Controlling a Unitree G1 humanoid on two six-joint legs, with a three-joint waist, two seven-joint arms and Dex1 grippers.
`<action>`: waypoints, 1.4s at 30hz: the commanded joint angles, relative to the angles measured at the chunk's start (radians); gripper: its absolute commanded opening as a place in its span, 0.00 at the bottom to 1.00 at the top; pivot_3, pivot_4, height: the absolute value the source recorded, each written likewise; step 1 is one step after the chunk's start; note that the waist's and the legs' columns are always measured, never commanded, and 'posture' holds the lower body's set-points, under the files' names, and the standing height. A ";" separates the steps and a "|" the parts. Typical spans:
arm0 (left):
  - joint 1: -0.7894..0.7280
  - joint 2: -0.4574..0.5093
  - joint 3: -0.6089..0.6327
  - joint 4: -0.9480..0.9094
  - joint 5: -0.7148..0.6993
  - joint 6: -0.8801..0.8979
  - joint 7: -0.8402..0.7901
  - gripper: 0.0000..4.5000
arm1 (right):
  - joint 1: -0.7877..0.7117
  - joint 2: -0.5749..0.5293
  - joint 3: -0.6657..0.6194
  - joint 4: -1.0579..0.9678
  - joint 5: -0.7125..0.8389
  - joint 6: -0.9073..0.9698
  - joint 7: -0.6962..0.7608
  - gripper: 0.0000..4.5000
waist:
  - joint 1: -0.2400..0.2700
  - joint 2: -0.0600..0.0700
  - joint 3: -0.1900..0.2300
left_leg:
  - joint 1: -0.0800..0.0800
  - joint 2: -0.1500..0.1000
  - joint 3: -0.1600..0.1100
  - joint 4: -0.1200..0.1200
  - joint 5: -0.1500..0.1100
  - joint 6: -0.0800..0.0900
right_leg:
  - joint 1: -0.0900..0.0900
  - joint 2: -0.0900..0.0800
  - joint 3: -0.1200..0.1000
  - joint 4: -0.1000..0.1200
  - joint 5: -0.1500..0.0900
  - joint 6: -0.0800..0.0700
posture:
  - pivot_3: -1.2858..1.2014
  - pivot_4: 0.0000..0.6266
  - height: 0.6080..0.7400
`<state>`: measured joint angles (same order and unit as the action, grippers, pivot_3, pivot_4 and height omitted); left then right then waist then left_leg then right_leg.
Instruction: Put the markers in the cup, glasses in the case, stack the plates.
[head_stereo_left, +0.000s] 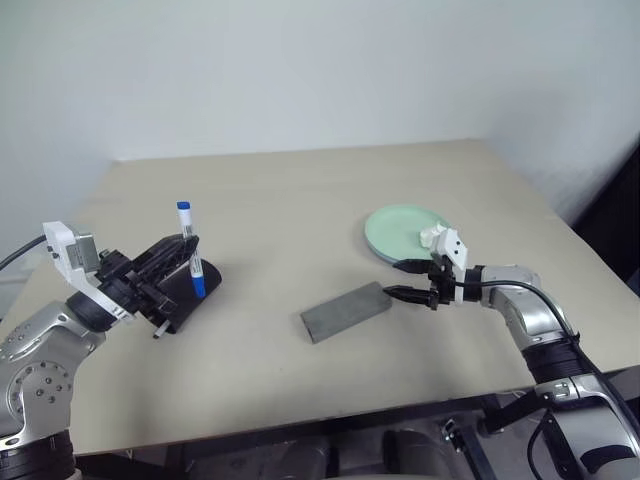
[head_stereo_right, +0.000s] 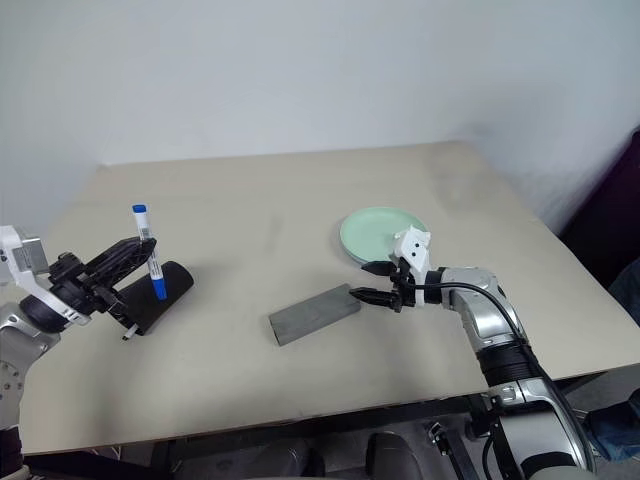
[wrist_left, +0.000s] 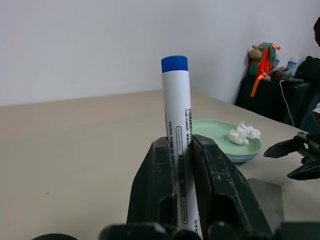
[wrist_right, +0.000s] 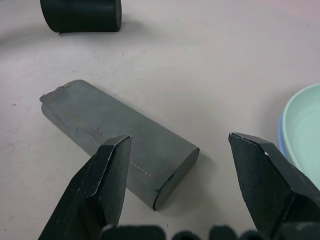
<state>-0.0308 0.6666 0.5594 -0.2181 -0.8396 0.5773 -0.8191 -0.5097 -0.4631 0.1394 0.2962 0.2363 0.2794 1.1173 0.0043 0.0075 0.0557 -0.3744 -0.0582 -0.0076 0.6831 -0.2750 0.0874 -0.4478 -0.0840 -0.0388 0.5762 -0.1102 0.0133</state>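
Note:
My left gripper (head_stereo_left: 187, 258) is shut on a marker (wrist_left: 176, 105) with a white barrel and a blue cap, held roughly upright just above the table. Behind it the black cup (head_stereo_left: 190, 292) lies on its side. A blue piece (head_stereo_left: 198, 286) shows against the cup; I cannot tell if it belongs to the same marker. The grey case (head_stereo_left: 345, 310) lies closed mid-table. My right gripper (head_stereo_left: 393, 279) is open at the case's right end, its fingers either side of that end. The mint green plate (head_stereo_left: 395, 230) rests on a light blue plate (wrist_right: 281, 142). The glasses are out of view.
A crumpled white paper (head_stereo_left: 432, 237) lies on the green plate's near edge, just behind my right wrist. A slim pale tip (head_stereo_left: 157, 333) pokes out on the table below my left gripper. The beige table (head_stereo_left: 300, 200) meets a white wall behind.

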 joint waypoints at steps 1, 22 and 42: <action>-0.025 0.009 -0.001 -0.006 -0.005 -0.022 -0.008 0.02 | -0.030 0.000 -0.031 -0.026 0.027 -0.010 0.002 0.75 | 0.000 0.000 0.000 | 0.000 0.000 0.000 0.000 0.000 0.000 | 0.000 0.000 0.000 0.000 0.000 0.000 | 0.52 0.00 1.00; 0.068 0.051 0.032 -0.011 -0.018 0.002 -0.036 0.02 | 0.016 -0.024 -0.029 -0.099 0.062 0.040 0.004 0.75 | 0.000 0.000 0.000 | -0.001 0.000 0.000 -0.001 0.000 0.000 | -0.001 0.000 0.000 -0.001 0.000 0.000 | 0.52 0.00 1.00; 0.032 0.129 -0.263 0.043 0.260 -0.114 -0.124 0.02 | -0.017 0.012 -0.010 -0.048 0.045 0.015 0.003 0.75 | 0.000 0.001 0.000 | -0.002 0.000 0.001 -0.004 0.000 0.000 | -0.004 -0.001 0.000 -0.001 0.000 0.000 | 0.52 0.00 1.00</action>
<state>0.0189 0.7751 0.3158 -0.1740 -0.6056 0.4854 -0.9274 -0.5025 -0.4515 0.1431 0.2601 0.2737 0.3118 1.1176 0.0044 0.0083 0.0561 -0.3759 -0.0580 -0.0059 0.6783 -0.2750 0.0873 -0.4518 -0.0846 -0.0387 0.5751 -0.1102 0.0133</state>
